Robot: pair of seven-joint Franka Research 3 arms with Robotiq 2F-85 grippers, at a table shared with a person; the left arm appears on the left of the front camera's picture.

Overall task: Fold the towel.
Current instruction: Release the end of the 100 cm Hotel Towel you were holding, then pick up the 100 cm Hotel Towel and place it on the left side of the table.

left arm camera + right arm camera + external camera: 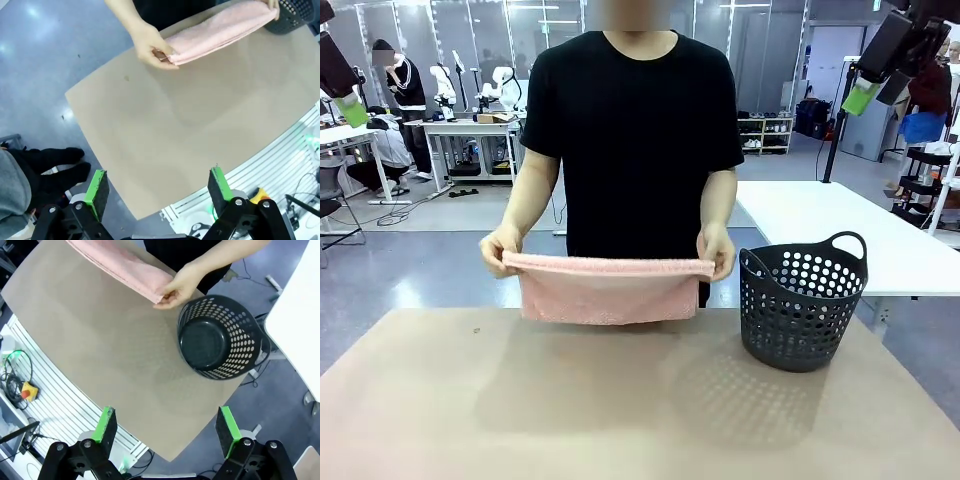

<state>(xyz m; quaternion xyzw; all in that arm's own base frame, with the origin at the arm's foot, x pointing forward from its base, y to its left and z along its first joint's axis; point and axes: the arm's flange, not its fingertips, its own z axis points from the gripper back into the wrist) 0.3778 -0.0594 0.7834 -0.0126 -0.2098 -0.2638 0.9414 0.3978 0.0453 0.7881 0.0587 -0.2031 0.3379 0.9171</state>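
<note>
A person at the far side of the table holds the salmon-pink towel (606, 289) by both ends, folded over and hanging just above the table's far edge. One hand (501, 250) grips its left end and the other hand (718, 251) its right end. The towel also appears in the left wrist view (216, 29) and the right wrist view (125, 267). My left gripper (157, 189) hovers high above the near side of the table, open and empty. My right gripper (166, 429) is likewise raised, open, with nothing between its green pads.
A dark perforated basket (801, 301) stands empty on the right part of the tan table (570, 410), close to the person's hand, and appears from above in the right wrist view (220, 337). A white table (860, 225) stands behind it.
</note>
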